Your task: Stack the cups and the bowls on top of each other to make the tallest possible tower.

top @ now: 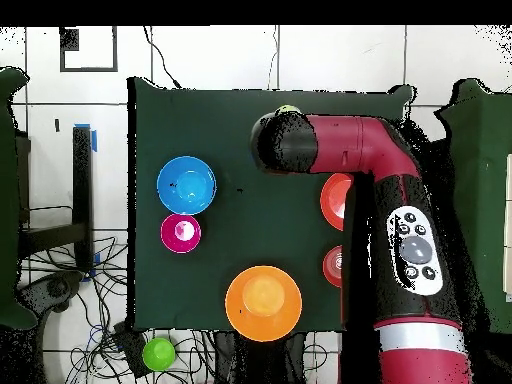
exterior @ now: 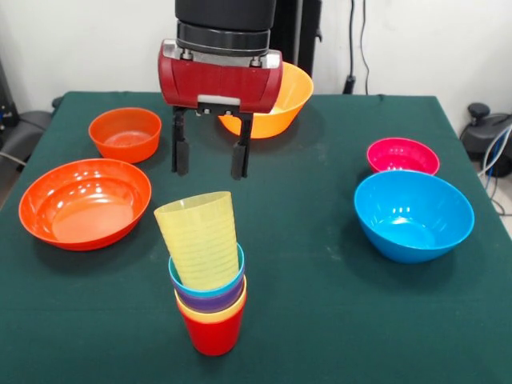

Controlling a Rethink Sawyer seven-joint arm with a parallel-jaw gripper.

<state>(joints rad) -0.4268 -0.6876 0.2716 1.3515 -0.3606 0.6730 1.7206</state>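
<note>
Green table (exterior: pixel 320 320): five bowls, five nested cups (exterior: pixel 208 272); claw (exterior: pixel 210 160) apart, empty.

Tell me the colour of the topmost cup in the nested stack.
Pale yellow: the top cup sits tilted in the blue cup below it, clearest in the front view.

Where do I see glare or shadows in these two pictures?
Front view: bright glare spots on the wide orange bowl and the blue bowl; soft shadows on the cloth beside the bowls. Overhead view: a small highlight in the pink bowl; the arm hides the cup stack.
</note>
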